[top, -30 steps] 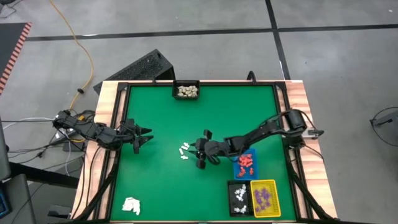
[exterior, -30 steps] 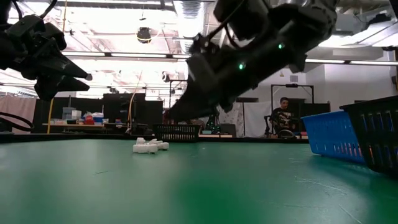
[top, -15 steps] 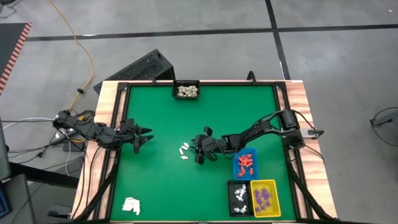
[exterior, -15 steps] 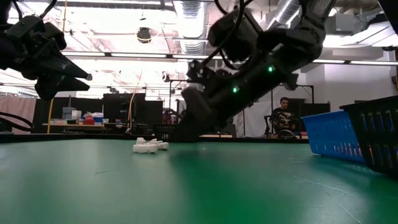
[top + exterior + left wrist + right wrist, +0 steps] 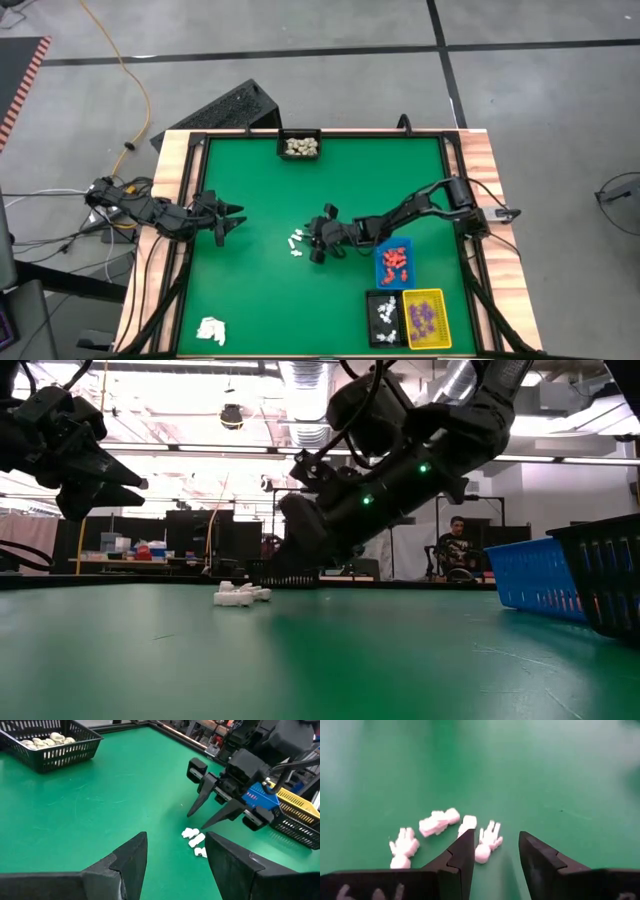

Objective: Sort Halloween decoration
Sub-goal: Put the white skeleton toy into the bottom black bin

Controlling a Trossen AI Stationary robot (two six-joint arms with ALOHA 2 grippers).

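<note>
The left tool (image 5: 228, 221) is held parted and empty above the green counter (image 5: 260, 290), near its left edge. A small cluster of white figurine pieces (image 5: 297, 242) lies mid-counter. Just right of it, the right tool (image 5: 315, 243) is lowered with fingers spread, one piece (image 5: 487, 841) seen between them, nothing gripped.

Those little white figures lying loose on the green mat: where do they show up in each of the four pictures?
High view: white figures mid-table, just left of the right gripper.
Low view: small pile at left-centre, below that gripper.
Left wrist view: under the open right gripper.
Right wrist view: just beyond its own fingers.
Shared landmark: the right gripper.
</note>
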